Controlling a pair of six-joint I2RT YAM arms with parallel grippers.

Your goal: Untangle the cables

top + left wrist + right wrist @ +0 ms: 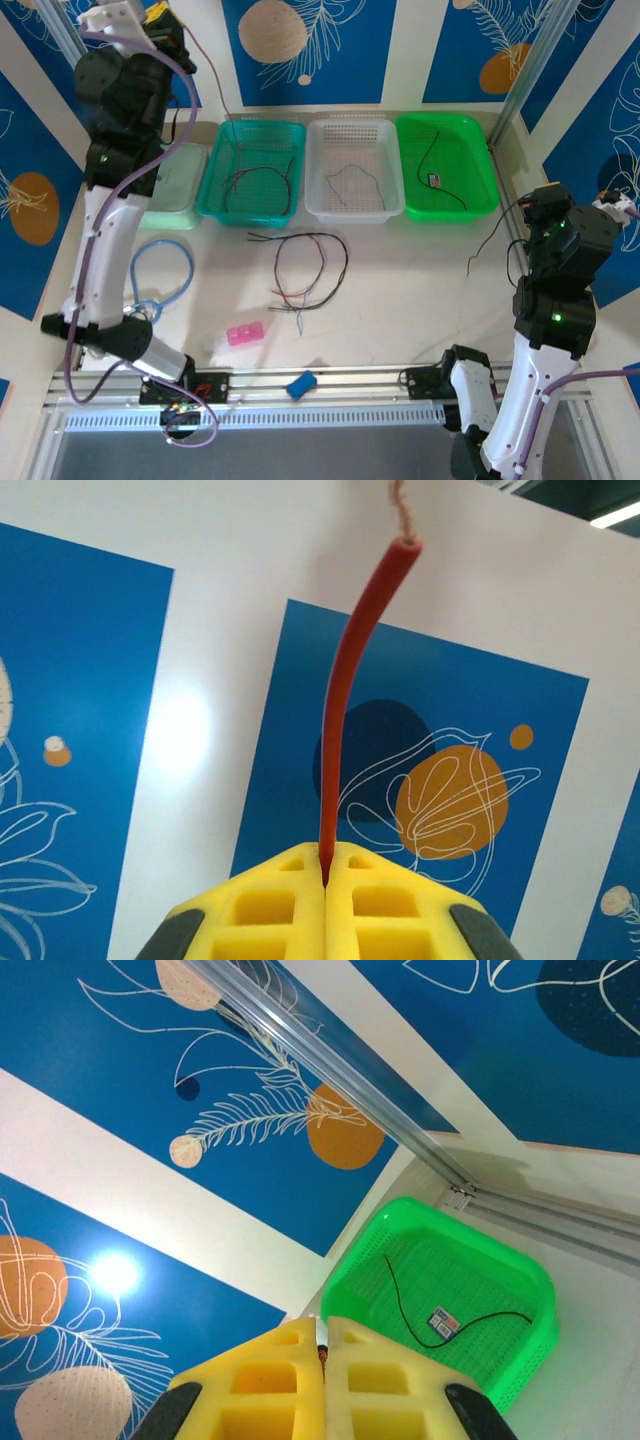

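Honestly, maybe halfway: some cables [255, 185] lie sorted in the far trays [250, 218], a tangled loop [320, 236] waits mid table [420, 300], the left end effector [325, 865] clamps a red wire [345, 700] up high, and the right end effector [322, 1335] seems pinched on a black wire [490, 248].

Pale table [420, 300], bearing a row across the top: mint tray [178, 190], teal basket [212, 190], white basket [345, 216], green basket [445, 213]. At centre, loose cables [344, 262]; lower left, a blue tube loop [188, 265] and pink block [245, 333].
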